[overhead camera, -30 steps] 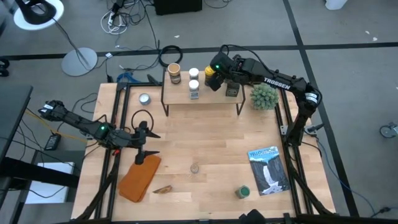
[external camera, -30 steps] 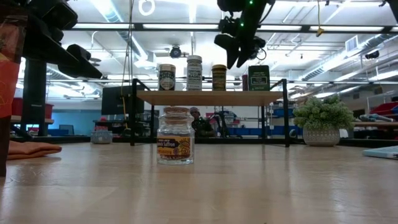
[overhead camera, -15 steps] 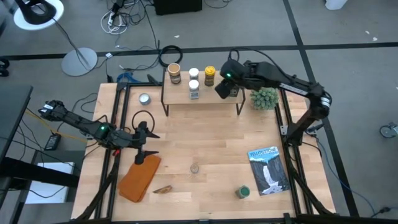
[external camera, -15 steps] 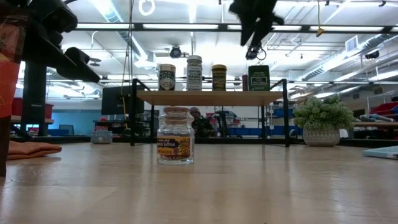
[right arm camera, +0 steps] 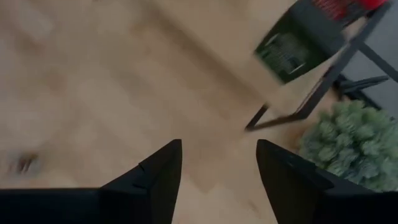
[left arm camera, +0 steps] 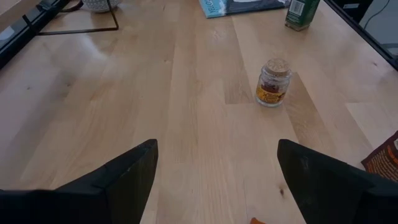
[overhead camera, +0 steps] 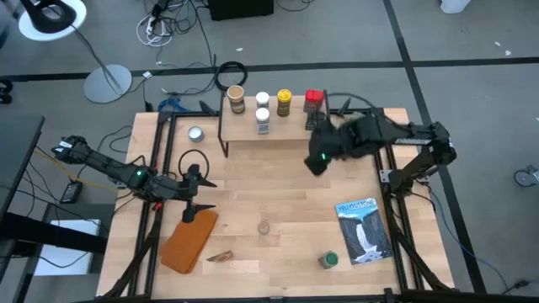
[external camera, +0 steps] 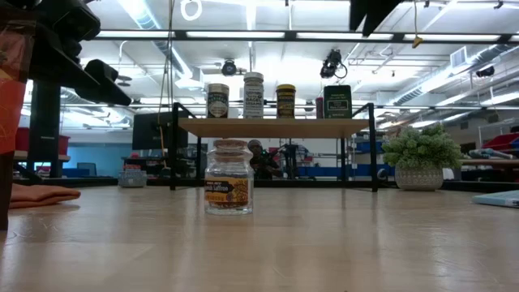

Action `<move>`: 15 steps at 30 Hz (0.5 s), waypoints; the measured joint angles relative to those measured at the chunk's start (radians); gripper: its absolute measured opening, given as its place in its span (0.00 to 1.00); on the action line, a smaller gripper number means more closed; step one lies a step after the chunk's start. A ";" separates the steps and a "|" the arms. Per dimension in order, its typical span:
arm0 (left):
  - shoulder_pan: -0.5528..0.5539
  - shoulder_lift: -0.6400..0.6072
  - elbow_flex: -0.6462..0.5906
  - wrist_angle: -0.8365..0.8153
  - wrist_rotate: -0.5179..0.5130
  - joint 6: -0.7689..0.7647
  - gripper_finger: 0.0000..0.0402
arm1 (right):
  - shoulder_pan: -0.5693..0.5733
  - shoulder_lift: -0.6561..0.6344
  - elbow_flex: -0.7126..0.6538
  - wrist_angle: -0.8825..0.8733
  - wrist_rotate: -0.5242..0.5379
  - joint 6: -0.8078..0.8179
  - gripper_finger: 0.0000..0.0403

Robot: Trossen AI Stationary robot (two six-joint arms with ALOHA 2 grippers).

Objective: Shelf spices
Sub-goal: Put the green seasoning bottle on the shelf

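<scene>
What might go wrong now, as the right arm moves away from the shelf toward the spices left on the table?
The right gripper, empty with its jaws apart, passes close to the shelf; a bump could topple the green tin near the end. The small cork-topped jar looks light, so an off-centre grasp may tip it. The green-lidded jar stands beside the Yellowstone book, which could crowd the fingers.

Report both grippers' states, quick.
Left gripper: open, empty, low over the table.
Right gripper: open, empty, by the shelf.
</scene>
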 joint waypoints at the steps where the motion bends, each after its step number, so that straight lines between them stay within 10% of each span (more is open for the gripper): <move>1: 0.000 0.000 0.000 -0.002 0.000 0.002 0.83 | 0.035 0.000 0.000 -0.012 -0.002 0.010 0.50; 15: 0.011 0.000 0.000 0.027 0.003 0.083 0.83 | 0.444 0.059 0.001 -0.046 -0.123 0.242 0.41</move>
